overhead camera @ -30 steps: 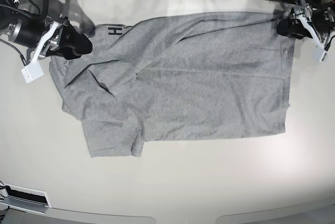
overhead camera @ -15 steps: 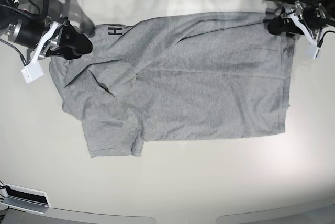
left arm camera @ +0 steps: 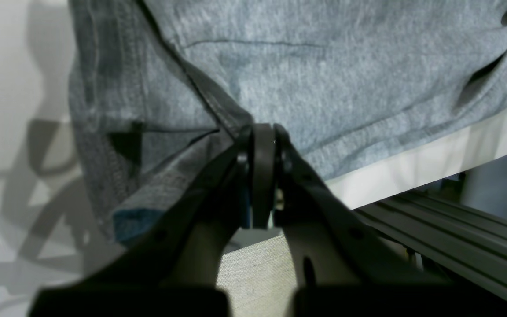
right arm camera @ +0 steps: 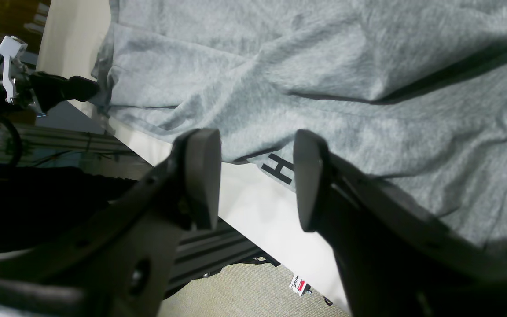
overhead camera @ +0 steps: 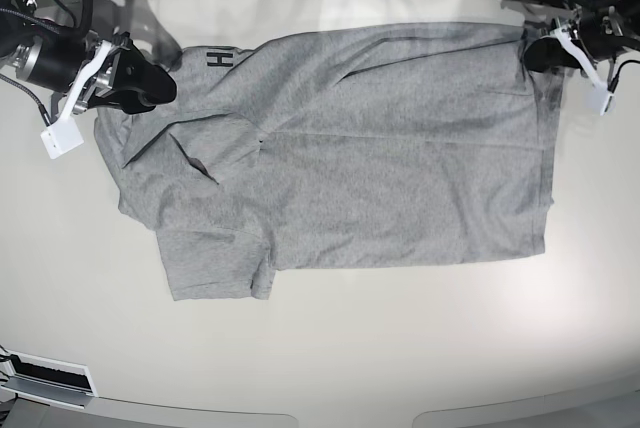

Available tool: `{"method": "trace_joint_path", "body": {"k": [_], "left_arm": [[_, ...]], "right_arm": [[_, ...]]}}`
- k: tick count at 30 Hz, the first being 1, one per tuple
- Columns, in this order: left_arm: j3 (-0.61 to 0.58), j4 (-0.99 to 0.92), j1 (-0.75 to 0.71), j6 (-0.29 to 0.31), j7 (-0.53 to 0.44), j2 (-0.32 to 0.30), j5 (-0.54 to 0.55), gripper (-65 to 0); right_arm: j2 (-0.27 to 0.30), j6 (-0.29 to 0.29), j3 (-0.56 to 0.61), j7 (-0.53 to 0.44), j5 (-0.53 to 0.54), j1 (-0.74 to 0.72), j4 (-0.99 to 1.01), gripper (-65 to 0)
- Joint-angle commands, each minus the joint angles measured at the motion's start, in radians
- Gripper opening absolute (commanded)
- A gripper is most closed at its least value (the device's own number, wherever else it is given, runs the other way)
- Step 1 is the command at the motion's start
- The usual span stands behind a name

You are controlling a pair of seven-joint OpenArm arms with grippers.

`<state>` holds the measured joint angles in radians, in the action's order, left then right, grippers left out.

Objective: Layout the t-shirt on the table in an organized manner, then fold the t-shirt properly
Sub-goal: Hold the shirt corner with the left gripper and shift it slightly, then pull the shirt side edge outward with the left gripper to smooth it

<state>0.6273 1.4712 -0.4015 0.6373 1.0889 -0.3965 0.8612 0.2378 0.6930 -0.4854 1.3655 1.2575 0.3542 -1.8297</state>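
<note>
**Now: L gripper pinched on t-shirt corner, R gripper apart at the collar end**

So, the t-shirt (overhead camera: 350, 148) lies spread on my surface (overhead camera: 400, 348), mostly flat, black "H" (overhead camera: 219, 59) showing near the far edge. My left gripper (left arm camera: 262, 145) has its jaws together, clamped on the shirt's hem corner at the surface's far edge. My right gripper (right arm camera: 255, 176) sits w/ jaws apart, nothing between them, well above the fabric beside the "H". Sleeve (overhead camera: 215, 263) sticks out toward the near side, another part folded over by the collar end.
</note>
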Motion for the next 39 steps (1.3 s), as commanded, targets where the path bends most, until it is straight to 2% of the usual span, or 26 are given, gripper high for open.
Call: {"method": "trace_joint_path", "body": {"k": [1, 6, 8, 10, 27, 30, 33, 39], "left_arm": [[0.005, 0.015, 0.003, 0.006, -0.014, -0.027, 0.027, -65.0], [0.005, 0.019, 0.003, 0.008, -0.011, -0.065, 0.095, -65.0], [0.006, 0.037, 0.003, 0.048, -0.01, -0.085, 0.152, -65.0], [0.012, 0.067, 0.003, 0.061, -0.008, -0.099, 0.191, -65.0], [0.029, 0.358, 0.003, 0.061, -0.034, -0.106, 0.247, -65.0], [0.029, 0.373, 0.01, 0.061, -0.06, -0.105, 0.214, -65.0], [0.029, 0.373, 0.032, 0.061, -0.09, -0.105, 0.129, -65.0], [0.029, 0.372, 0.036, -0.03, -0.224, -0.105, -0.072, -65.0]], "right_arm": [[0.014, 0.005, -0.005, -0.018, 0.029, -0.005, -0.017, -36.7], [0.014, 0.005, -0.005, -0.018, 0.029, -0.005, -0.017, -36.7], [0.014, 0.005, -0.005, -0.018, 0.029, -0.005, -0.017, -36.7], [0.014, 0.005, -0.005, -0.018, 0.029, -0.005, -0.017, -36.7], [0.014, 0.005, -0.005, -0.018, 0.029, -0.005, -0.017, -36.7], [0.014, 0.005, -0.005, -0.018, 0.029, -0.005, -0.017, -36.7], [0.014, 0.005, -0.005, -0.018, 0.028, -0.005, -0.017, -36.7], [0.014, 0.005, -0.005, -0.018, 0.029, -0.005, -0.017, -36.7]]}}
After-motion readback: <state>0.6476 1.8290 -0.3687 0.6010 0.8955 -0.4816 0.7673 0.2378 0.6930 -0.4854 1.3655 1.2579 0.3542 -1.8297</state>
